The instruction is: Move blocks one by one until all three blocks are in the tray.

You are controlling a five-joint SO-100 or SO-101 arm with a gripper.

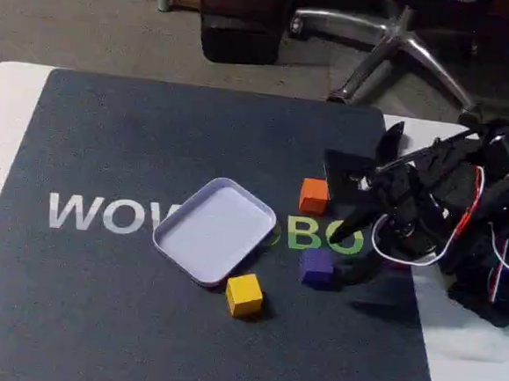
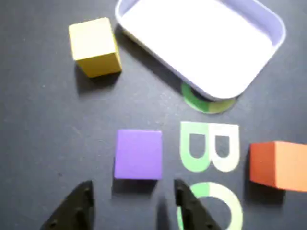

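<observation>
Open hand (image 2: 132, 201) just below purple block (image 2: 138, 155)

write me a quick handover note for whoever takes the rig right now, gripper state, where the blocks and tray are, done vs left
Gripper: open, empty, fingers either side of the gap just short of the purple block in the wrist view.
Tray: on the dark mat, nothing in it.
Yellow block: on the mat by the tray's near corner in the fixed view.
Orange block: on the mat right of the tray.
Done: no block is in the tray yet.
Left: all three, likely starting with the purple one.
</observation>
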